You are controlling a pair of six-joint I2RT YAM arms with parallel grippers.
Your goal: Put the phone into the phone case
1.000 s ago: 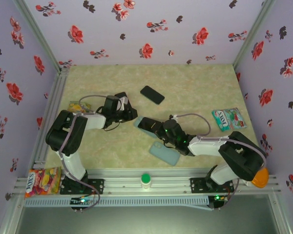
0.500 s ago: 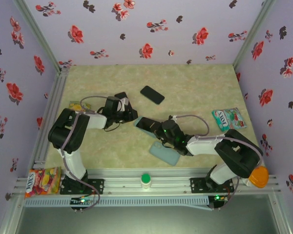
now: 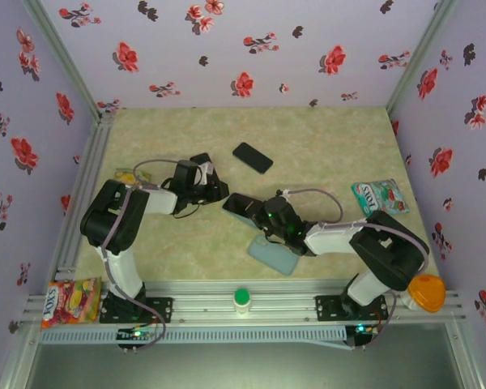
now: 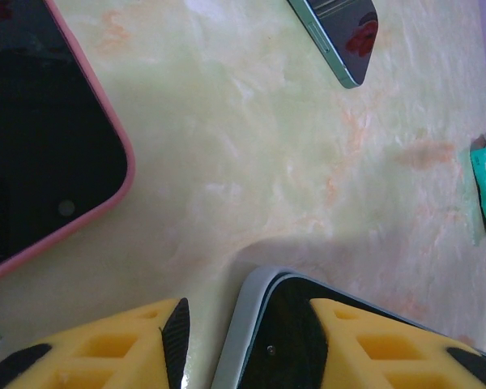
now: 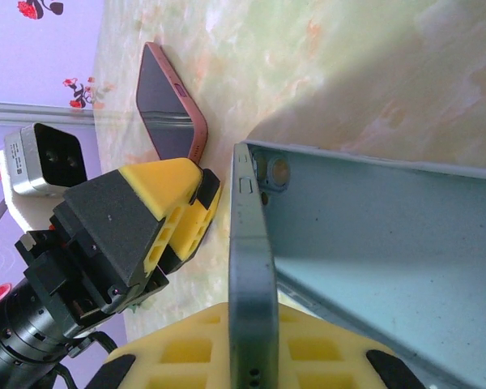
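The phone (image 5: 251,243) is not yet in: the right claw (image 5: 255,340) pinches it on edge just beyond the phone case (image 3: 273,255), which lies apart on the counter (image 3: 332,138). The left claw (image 4: 247,312) is part open just short of the phone's far end. A pink phone (image 4: 40,146) crowds that side, while the case's right looks open.

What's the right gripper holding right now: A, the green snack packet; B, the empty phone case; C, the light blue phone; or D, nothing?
C: the right gripper is shut on the light blue phone, with a yellow finger on either side of it, while the phone case lies apart, ungripped.
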